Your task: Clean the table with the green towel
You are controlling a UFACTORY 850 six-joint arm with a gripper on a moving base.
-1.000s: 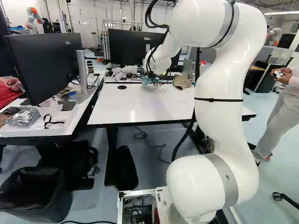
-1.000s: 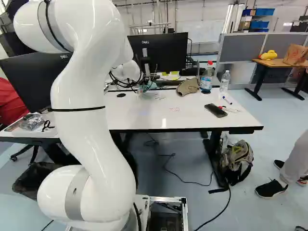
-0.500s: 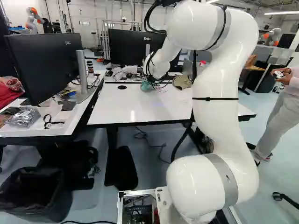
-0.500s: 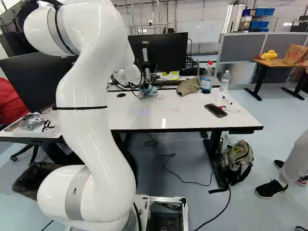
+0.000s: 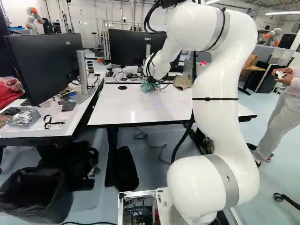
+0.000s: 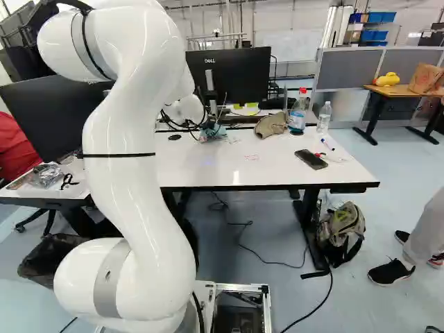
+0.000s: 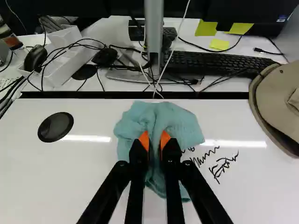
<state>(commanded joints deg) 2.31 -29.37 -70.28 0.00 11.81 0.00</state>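
At the far part of the white table (image 5: 136, 105), my gripper (image 5: 151, 81) is lowered onto the green towel (image 5: 146, 87) in the left base view. In the wrist view the gripper (image 7: 154, 140) has a fold of the bunched towel (image 7: 163, 117) pinched between its orange pads. The towel lies crumpled on the tabletop around and under the fingertips. Black scribbles (image 7: 222, 164) show on the white surface right beside the towel. Fainter reddish marks (image 6: 251, 157) lie nearer the table's front edge in the right base view.
A tan cap (image 6: 270, 125), bottles (image 6: 297, 114) and a phone (image 6: 311, 159) are on the table. Monitors (image 6: 232, 76) and a keyboard (image 7: 210, 63) stand behind it. Beside the table are a backpack (image 6: 343, 232) and a person (image 5: 281, 108). Another robot (image 5: 33, 19) stands far back.
My arm has lowered the gripper and the held towel a little nearer to the tabletop, mostly in the first half second. The base has not moved.
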